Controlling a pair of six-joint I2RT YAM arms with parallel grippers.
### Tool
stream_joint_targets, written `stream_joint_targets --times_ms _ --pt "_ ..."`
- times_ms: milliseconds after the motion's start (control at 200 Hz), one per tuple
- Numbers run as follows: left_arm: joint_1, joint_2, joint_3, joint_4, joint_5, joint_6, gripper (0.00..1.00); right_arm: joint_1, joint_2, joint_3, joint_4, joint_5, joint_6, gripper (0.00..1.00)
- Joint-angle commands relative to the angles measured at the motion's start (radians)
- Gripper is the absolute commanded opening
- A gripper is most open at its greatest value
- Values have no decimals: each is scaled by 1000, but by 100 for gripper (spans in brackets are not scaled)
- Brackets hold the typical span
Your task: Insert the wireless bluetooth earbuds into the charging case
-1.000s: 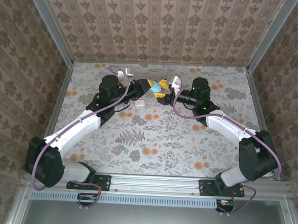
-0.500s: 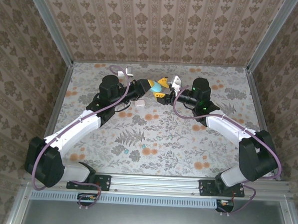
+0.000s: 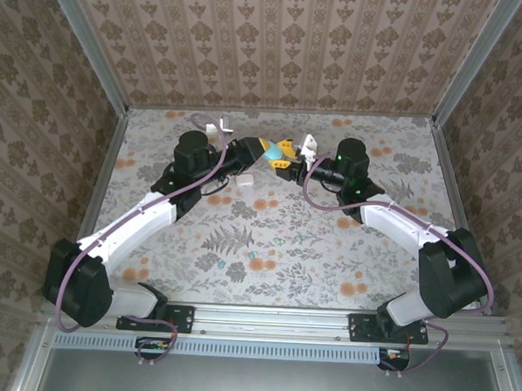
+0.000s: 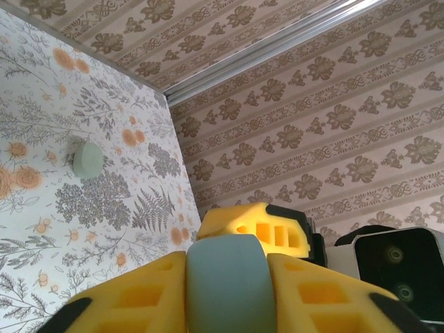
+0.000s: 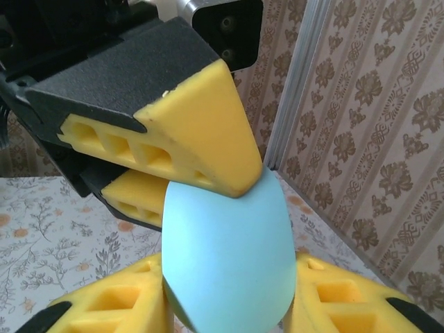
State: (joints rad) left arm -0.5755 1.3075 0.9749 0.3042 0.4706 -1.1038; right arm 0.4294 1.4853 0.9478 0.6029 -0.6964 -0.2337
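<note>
Charging case point(image 5: 222, 243) is up off the table point(image 3: 328, 243) at 12 o'clock, pinched between both my claws. L claw point(image 4: 225, 277) has it between its pads, jaws narrow, touching both sides. R claw point(image 5: 229, 312) clamps the other end, coming in from 3 o'clock. No open lid that I can see, so prob. a regrip before prying it open. Tip: keep one claw firm while the other shifts, never both slack, or it drops. Earbuds point(image 3: 237, 270) lie on the table toward 6 o'clock, well apart from the case.
</note>
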Motion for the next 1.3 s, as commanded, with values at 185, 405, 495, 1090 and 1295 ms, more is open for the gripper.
stream_joint_targets --times_ms 185,405,495,1090,1295 --pt "4 -68 -5 -40 -7 330 64 -24 -7 151 -372 -282 -19 31" --pt "39 -143 -70 -22 117 708 78 -41 23 211 -516 -393 -44 31" --pt "41 -162 -88 -22 277 901 80 -41 37 247 -579 -414 -55 32" --pt "60 -85 -49 -95 433 1079 55 -44 26 251 -557 -457 -68 32" --pt "72 -85 -67 -40 429 1054 43 -44 20 244 -558 -453 -76 32"
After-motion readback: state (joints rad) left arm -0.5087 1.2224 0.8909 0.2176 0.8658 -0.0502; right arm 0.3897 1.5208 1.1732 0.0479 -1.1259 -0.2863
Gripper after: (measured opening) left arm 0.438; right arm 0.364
